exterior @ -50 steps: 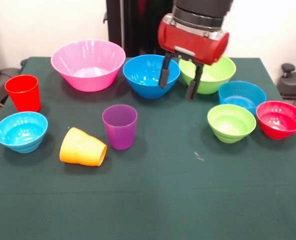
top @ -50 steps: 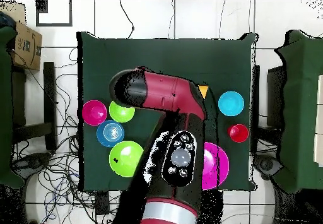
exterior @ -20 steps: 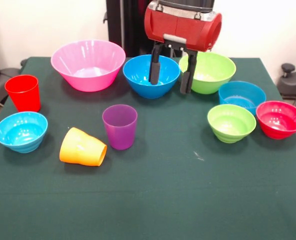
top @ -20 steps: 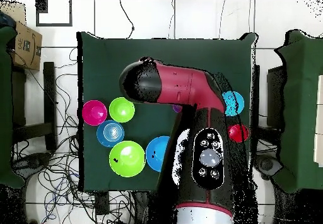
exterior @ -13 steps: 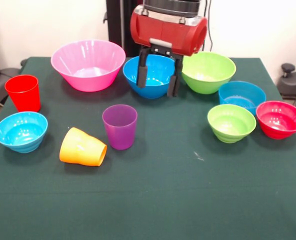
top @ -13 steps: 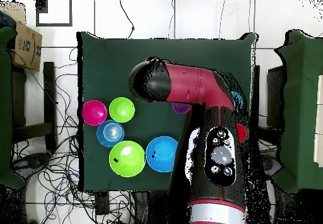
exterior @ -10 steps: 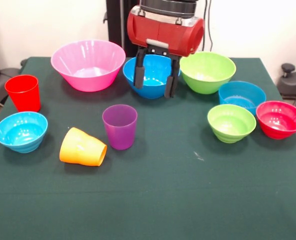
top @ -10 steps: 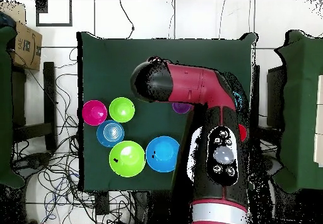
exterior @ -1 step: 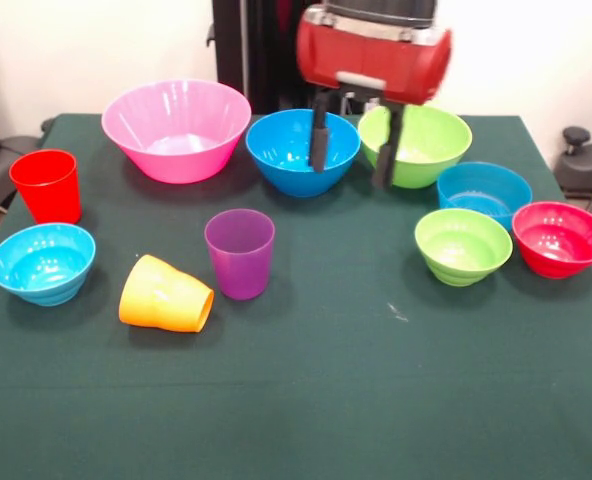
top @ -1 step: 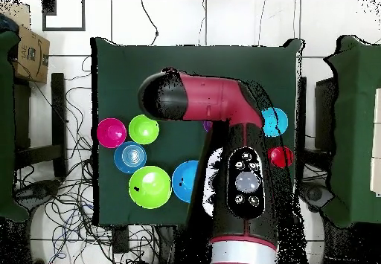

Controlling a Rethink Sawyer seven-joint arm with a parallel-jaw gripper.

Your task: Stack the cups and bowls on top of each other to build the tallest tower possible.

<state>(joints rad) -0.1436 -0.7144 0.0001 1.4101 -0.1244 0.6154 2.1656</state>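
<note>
My gripper (exterior @ -1 step: 353, 155) hangs open and empty, one finger in front of the mid-sized blue bowl (exterior @ -1 step: 288, 150), the other at the left rim of the mid-sized lime green bowl (exterior @ -1 step: 431, 145). The big pink bowl (exterior @ -1 step: 176, 130) stands at the back left. To the right are a small blue bowl (exterior @ -1 step: 484, 188), a small lime green bowl (exterior @ -1 step: 463, 246) and a red bowl (exterior @ -1 step: 561, 238). A light blue bowl (exterior @ -1 step: 42, 262) and an upright red cup (exterior @ -1 step: 46, 185) stand on the left. The purple cup (exterior @ -1 step: 240, 253) is upright, and the orange cup (exterior @ -1 step: 164, 295) lies on its side.
All of it rests on a dark green table (exterior @ -1 step: 376, 400). In the overhead view the red arm (top @ -1 step: 223, 105) covers the pink bowl, the orange cup and most of the purple cup. A cardboard box (top @ -1 step: 30, 53) and cables lie on the floor around the table.
In the front view the gripper swung left across the blue bowl, then came back right to between the blue and lime green bowls. It stayed open. Cups and bowls have not moved.
</note>
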